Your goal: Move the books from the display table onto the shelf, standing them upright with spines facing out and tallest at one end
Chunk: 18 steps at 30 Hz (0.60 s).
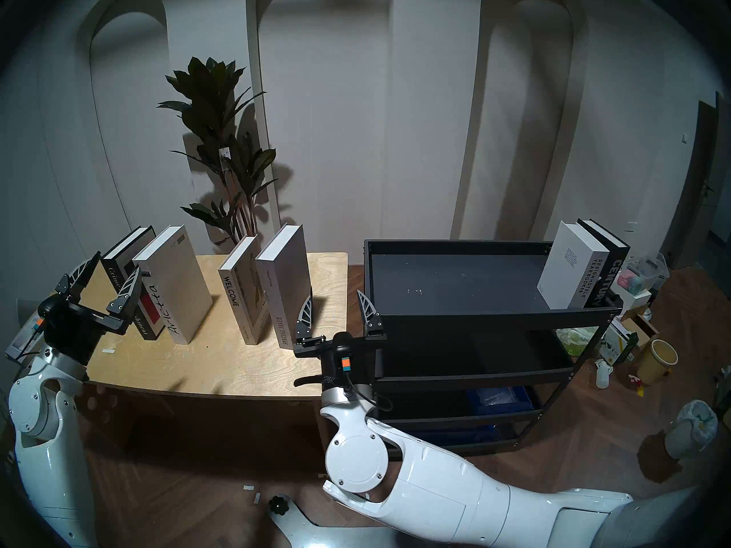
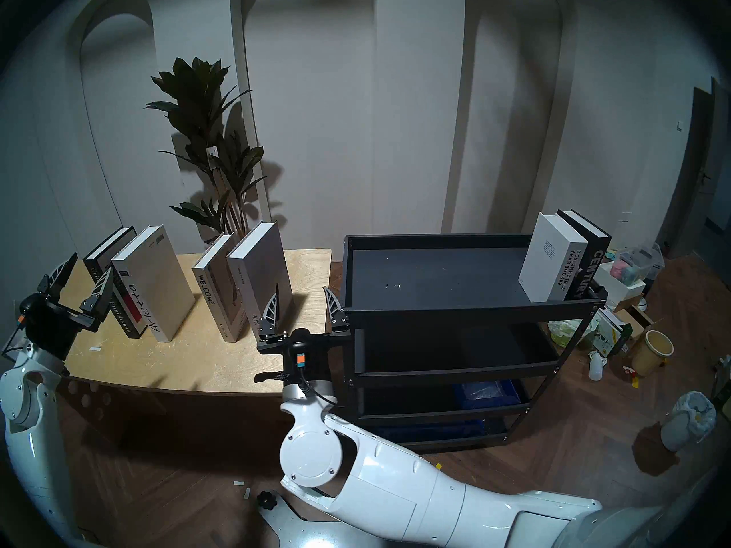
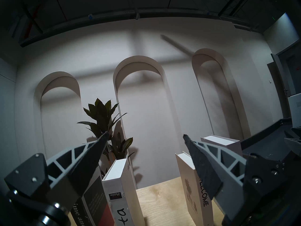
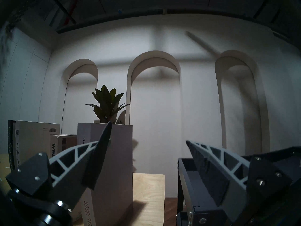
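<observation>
On the display table (image 1: 221,361) stand four books upright: black Crime and Punishment (image 1: 122,274), Arietta (image 1: 174,282), Welcome (image 1: 241,286) and Special Issue (image 1: 283,282). On the right end of the shelf's (image 1: 494,318) top tray stand the white Designhotels Yearbook (image 1: 569,266) and black Century (image 1: 609,274). My left gripper (image 1: 117,261) is open and empty just in front of Crime and Punishment; in its wrist view Arietta (image 3: 120,180) shows between the fingers. My right gripper (image 1: 335,295) is open and empty, spanning the gap between Special Issue (image 4: 110,163) and the shelf's left corner (image 4: 184,170).
A tall potted plant (image 1: 221,140) stands behind the table against the arched wall. The rack's lower tier holds a blue crate (image 1: 498,397). On the floor to the right are boxes, a yellow bucket (image 1: 658,361) and a white bin (image 1: 690,428).
</observation>
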Available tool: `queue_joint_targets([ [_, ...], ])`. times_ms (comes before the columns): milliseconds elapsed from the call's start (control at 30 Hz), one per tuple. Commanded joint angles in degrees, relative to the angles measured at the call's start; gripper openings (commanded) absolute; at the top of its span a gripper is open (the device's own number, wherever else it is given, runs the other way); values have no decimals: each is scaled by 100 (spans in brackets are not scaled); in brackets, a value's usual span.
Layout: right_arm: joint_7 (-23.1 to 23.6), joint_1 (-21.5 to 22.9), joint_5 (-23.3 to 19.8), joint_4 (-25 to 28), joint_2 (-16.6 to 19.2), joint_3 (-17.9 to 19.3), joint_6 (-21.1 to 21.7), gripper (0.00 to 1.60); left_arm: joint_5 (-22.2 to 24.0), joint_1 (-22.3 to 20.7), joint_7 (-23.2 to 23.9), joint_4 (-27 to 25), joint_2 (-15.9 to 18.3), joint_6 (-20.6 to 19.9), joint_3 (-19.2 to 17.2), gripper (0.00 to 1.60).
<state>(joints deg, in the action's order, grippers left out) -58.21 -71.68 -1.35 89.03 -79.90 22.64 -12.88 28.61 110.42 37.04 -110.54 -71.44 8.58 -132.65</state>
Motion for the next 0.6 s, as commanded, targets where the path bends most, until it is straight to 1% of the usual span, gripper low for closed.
queue_joint_targets([
  [0, -421, 665, 297, -498, -678, -476, 189, 160, 23, -43, -12, -65, 6, 31, -38, 160],
  [33, -454, 697, 273, -522, -681, -543, 199, 160, 24, -44, -10, -64, 5, 31, -39, 160],
  [167, -684, 947, 180, -834, -926, -859, 270, 160, 32, -46, 5, -62, 3, 31, -43, 160],
  [200, -720, 1005, 117, -915, -996, -924, 267, 160, 34, -47, 8, -61, 3, 31, -44, 160],
  [233, -758, 1033, 74, -917, -987, -996, 268, 160, 35, -47, 10, -61, 2, 31, -45, 160],
  [267, -806, 1112, -2, -1071, -1126, -1052, 256, 160, 36, -48, 13, -61, 2, 31, -46, 160],
  [300, -842, 1141, -51, -1071, -1118, -1125, 245, 160, 37, -48, 14, -60, 1, 32, -46, 160],
  [433, -957, 1318, -454, -1303, -1358, -1312, 157, 160, 41, -49, 16, -59, 0, 32, -48, 160],
  [467, -959, 1334, -592, -1296, -1359, -1346, 142, 160, 41, -49, 17, -59, 0, 32, -48, 160],
  [500, -999, 1390, -724, -1398, -1459, -1386, 115, 160, 42, -49, 17, -59, 0, 32, -48, 160],
  [533, -993, 1402, -899, -1403, -1468, -1408, 82, 160, 43, -49, 17, -58, 0, 32, -48, 160],
  [567, -1032, 1452, -1042, -1500, -1549, -1456, 51, 160, 44, -50, 17, -59, 0, 32, -48, 160],
])
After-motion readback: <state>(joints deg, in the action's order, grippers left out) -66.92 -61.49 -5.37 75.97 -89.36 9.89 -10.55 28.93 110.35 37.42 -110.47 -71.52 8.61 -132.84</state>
